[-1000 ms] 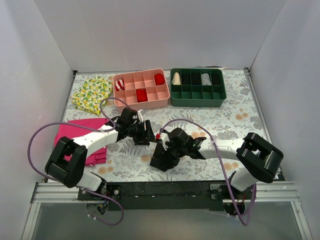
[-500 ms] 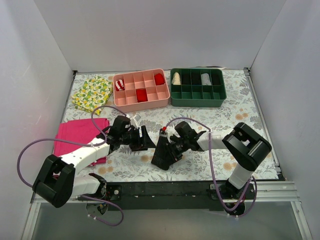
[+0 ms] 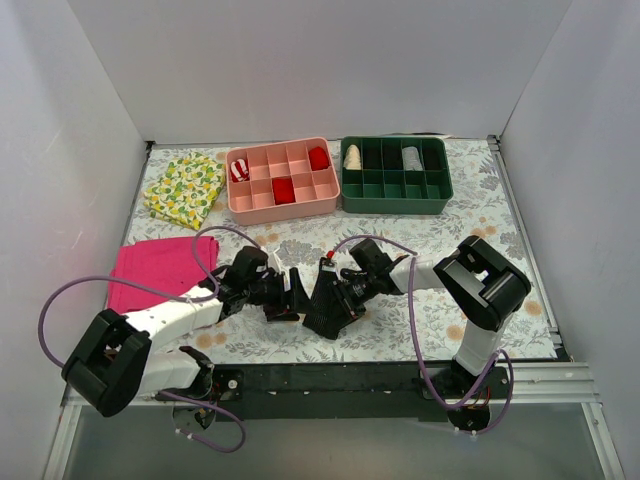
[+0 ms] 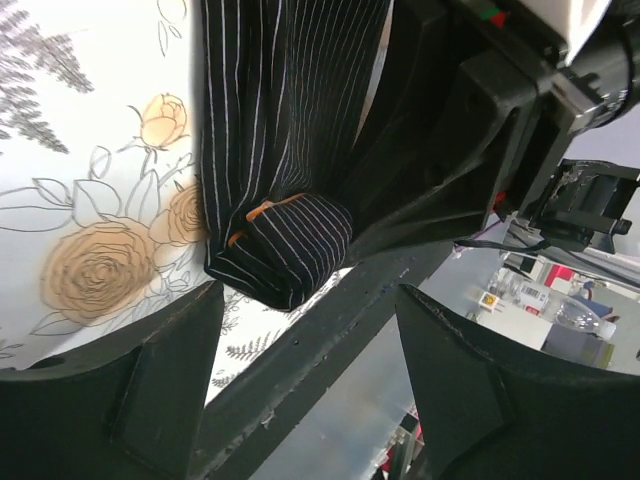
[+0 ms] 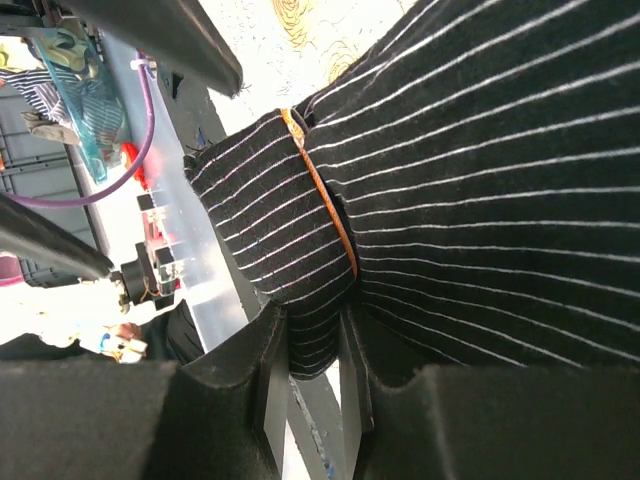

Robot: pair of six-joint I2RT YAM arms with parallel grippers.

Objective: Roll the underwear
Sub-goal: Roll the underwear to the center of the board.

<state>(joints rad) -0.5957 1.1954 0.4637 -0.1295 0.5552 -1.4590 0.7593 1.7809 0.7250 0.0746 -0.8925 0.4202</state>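
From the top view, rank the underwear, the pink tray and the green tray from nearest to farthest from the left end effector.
1. The underwear, just to the right of the left end effector, near the table's front edge.
2. The pink tray, almost straight beyond it toward the back wall.
3. The green tray, at the back and off to the right.

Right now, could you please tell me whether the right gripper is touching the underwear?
Touching. The right wrist view shows the right gripper closed on a fold of the underwear, with the striped fabric pinched between its two fingers.
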